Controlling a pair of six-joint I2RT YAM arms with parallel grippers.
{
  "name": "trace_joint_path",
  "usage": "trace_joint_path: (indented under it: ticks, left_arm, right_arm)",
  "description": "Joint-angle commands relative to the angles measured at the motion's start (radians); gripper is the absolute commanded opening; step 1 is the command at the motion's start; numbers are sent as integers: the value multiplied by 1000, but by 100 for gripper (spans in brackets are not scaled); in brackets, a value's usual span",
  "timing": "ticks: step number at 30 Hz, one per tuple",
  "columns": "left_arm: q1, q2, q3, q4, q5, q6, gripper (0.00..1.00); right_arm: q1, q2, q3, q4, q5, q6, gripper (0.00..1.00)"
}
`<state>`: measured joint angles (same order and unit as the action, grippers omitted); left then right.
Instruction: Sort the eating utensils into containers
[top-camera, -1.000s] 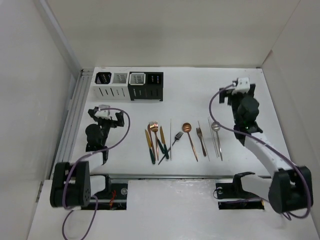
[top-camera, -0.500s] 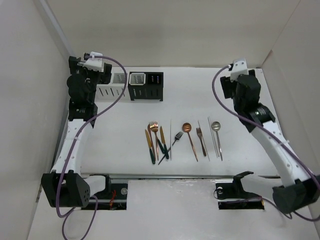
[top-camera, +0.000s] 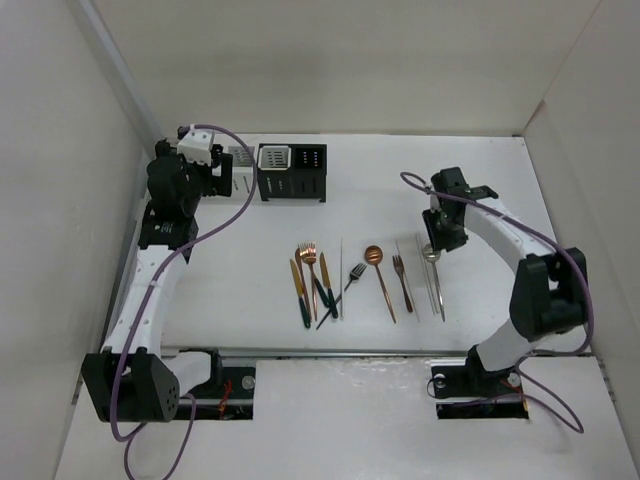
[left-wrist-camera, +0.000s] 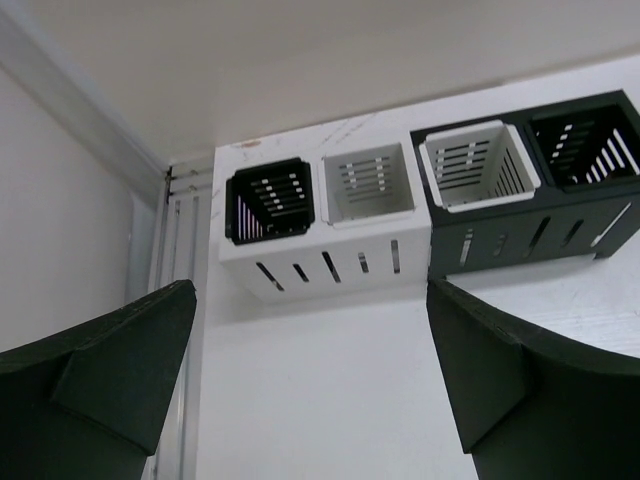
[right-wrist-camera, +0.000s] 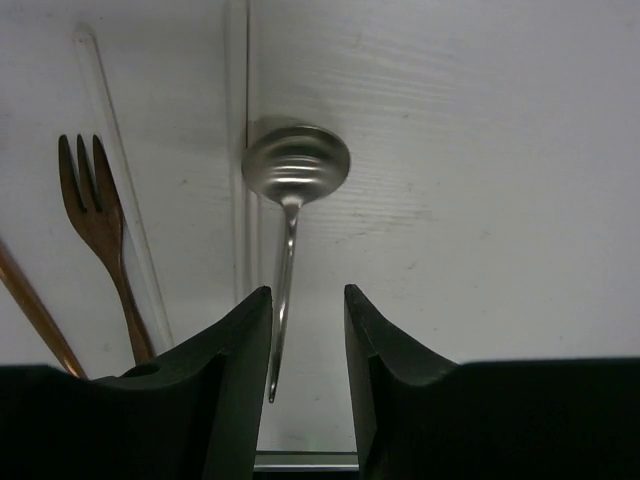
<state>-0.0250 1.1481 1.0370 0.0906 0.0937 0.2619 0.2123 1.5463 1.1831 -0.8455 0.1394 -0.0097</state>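
Note:
The eating utensils lie in a row on the white table: a copper fork (top-camera: 307, 255), green-handled pieces (top-camera: 326, 290), a copper spoon (top-camera: 375, 258), a brown fork (top-camera: 401, 272), white sticks (top-camera: 341, 275) and a silver spoon (top-camera: 431, 254). My right gripper (top-camera: 437, 238) hangs low over that silver spoon (right-wrist-camera: 296, 165). Its jaws stand partly apart, and the spoon's handle lies between them beside the left finger (right-wrist-camera: 245, 345), not pinched. The containers (left-wrist-camera: 368, 182) stand at the back left, with black (left-wrist-camera: 270, 200) and white compartments. My left gripper (left-wrist-camera: 310, 380) hovers wide open and empty in front of them.
A brown fork (right-wrist-camera: 95, 210) and two white sticks (right-wrist-camera: 236, 150) lie just left of the silver spoon. The black caddy (top-camera: 292, 172) joins the white caddy (top-camera: 238, 180). A metal rail (top-camera: 150, 215) runs along the left wall. The arm bases sit at the near edge.
My right arm swung down from the back right to the silver spoon, and its jaws narrowed around the handle. The left arm shifted higher and slightly left, still open.

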Motion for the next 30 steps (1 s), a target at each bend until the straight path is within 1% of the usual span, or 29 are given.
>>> trace_joint_path:
  ticks: [1, 2, 6, 7, 8, 13, 20, 25, 27, 29, 30]
  left_arm:
    - [-4, -68, -26, 21, -31, -15, 100]
    - [-4, -80, -40, 30, -31, -15, 100]
    - [-4, -90, -40, 31, -51, -6, 100]
    - [-4, -90, -40, 31, -51, -6, 100]
    - [-4, -90, -40, 31, -51, -6, 100]
    - [-4, -90, -49, 40, -51, -6, 100]
    - [-4, -71, -58, 51, -51, 5, 100]
    - [-4, -71, -49, 60, -72, 14, 100]
    - [-4, -71, -49, 60, -72, 14, 100]
    - [-4, -62, -49, 60, -72, 14, 100]
    - [-4, -62, -49, 60, -72, 14, 100]
  right_arm:
    - [18, 82, 29, -29, -84, 1, 41]
    - [18, 99, 29, -29, -84, 1, 42]
    - [18, 188, 47, -73, -98, 31, 42]
    - [7, 201, 47, -73, -69, 40, 41]
    - [7, 212, 56, -87, -60, 40, 39]
    - [-5, 221, 56, -87, -49, 60, 39]
    - [-14, 316, 56, -87, -26, 60, 38]
    - [-14, 348, 47, -66, -6, 60, 37]
    - [-14, 357, 38, -55, 3, 51, 30]
    - [-24, 368, 38, -55, 3, 51, 21]
    - [-24, 368, 38, -46, 3, 42, 7]
